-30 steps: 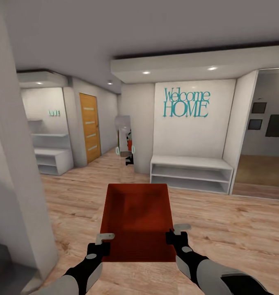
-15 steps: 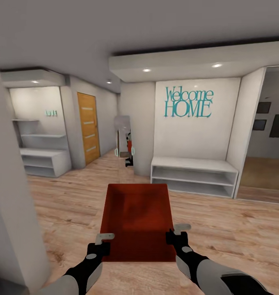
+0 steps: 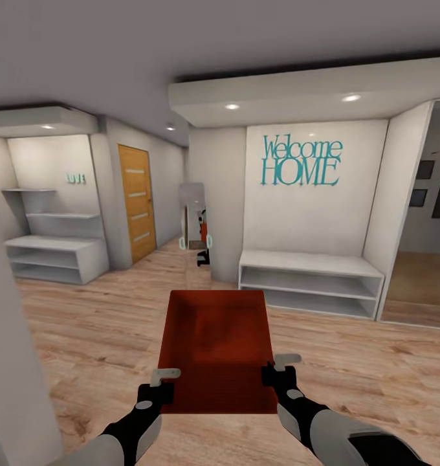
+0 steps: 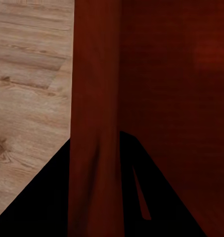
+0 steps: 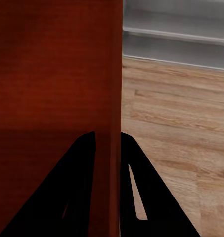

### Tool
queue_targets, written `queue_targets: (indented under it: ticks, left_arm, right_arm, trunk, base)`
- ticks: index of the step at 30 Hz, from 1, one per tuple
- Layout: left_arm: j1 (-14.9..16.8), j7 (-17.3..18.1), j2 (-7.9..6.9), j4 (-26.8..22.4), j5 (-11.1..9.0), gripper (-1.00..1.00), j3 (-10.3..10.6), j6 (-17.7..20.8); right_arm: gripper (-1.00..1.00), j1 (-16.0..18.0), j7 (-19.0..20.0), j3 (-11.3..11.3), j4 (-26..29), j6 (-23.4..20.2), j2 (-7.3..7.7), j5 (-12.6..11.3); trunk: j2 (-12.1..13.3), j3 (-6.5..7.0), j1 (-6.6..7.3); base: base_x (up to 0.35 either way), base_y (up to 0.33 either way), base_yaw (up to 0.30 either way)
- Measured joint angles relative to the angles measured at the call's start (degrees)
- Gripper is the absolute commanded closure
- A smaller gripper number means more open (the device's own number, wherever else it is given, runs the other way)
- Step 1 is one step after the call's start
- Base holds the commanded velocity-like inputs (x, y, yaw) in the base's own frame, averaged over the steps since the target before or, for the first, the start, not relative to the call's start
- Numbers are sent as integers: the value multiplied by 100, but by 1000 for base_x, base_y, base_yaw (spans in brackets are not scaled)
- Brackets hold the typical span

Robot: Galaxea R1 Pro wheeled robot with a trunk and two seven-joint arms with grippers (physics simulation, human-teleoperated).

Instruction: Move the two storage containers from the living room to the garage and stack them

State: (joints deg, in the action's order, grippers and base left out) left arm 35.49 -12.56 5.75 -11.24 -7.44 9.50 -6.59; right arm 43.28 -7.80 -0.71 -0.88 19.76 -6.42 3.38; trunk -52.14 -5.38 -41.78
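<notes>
A plain red-orange rectangular open-top storage container [image 3: 217, 346] is held out in front of the robot, above the light wood-plank floor [image 3: 103, 336], with its long axis running from near to far. It is carried by both arms at its near end: the left claw [image 3: 156, 383] is clenched on the left wall, and the right claw [image 3: 276, 370] on the right wall. In each wrist view the wall is seen pinched between two dark fingers (left claw [image 4: 94, 197], right claw [image 5: 108, 187]), one finger inside the box and one outside. The container therefore lies straight ahead of both claws, neither arm being nearer. A wooden door with pale stripes [image 3: 137, 202] is seen far left, past a white low shelf unit [image 3: 52, 257]; a second white shelf unit [image 3: 307, 279] stands below the teal "Welcome HOME" lettering [image 3: 300, 162] far right. The carrying step is judged to be under way, the garage not yet being reached; the door lies to the left of the container's axis, so a leftward turn of the base would probably be needed.
</notes>
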Motion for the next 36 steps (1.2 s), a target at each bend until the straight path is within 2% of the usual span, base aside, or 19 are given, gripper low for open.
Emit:
queue_targets:
  ticks: [36]
  left_arm:
    - [0, 0, 0, 1, -1, 100, 0, -1]
  right_arm:
    - [100, 0, 0, 0, 0, 0, 0, 0]
  trunk:
    - [0, 0, 0]
  base:
    - [321, 0, 0]
